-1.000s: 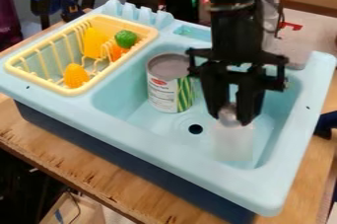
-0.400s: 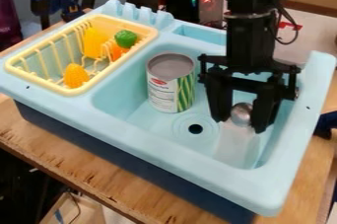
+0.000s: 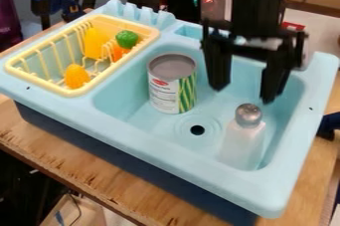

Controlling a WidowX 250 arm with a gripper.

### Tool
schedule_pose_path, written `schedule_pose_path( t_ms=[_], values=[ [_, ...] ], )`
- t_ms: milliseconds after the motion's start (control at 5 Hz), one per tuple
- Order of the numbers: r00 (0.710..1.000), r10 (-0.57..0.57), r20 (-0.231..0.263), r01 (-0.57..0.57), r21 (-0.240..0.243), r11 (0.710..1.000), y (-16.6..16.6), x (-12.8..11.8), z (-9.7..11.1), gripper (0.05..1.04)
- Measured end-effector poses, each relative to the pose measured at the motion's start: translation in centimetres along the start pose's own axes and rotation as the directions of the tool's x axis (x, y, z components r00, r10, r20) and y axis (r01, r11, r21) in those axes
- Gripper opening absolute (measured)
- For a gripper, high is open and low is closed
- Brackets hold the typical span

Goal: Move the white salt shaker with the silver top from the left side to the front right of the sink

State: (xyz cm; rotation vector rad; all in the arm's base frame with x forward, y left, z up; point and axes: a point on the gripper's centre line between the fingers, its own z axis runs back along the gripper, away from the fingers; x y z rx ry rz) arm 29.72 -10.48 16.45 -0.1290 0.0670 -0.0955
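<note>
Above the right half of the light blue sink (image 3: 126,123) hangs the black gripper (image 3: 244,93), open, with nothing between its fingers. Just below it, a clear shaker with a round metal cap (image 3: 243,138) stands upright in the basin near the right wall, apart from the fingertips. A can with a green-striped label (image 3: 173,84) stands in the basin to the left of the gripper, left of and behind the dark drain hole.
A yellow dish rack (image 3: 78,91) on the sink's left side holds a yellow piece (image 3: 96,43), a green piece (image 3: 127,39) and orange pieces (image 3: 76,76). The sink's raised rim surrounds the basin. A blue clamp (image 3: 49,3) is at the back left.
First the gripper moved right with the shaker's cap between its fingers. Now it has opened and risen off the shaker, which stands in the basin.
</note>
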Motion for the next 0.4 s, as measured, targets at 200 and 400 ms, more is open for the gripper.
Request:
schedule_pose_path(
  t_ms=[200, 400],
  values=[
    [0.997, 0.029, 0.073, -0.03, 0.02, 0.999, 2.0, -0.3, 2.6, 1.008],
    [0.995, 0.026, 0.094, -0.04, 0.15, 0.988, 4.4, -1.7, 4.8, 1.008]
  ],
)
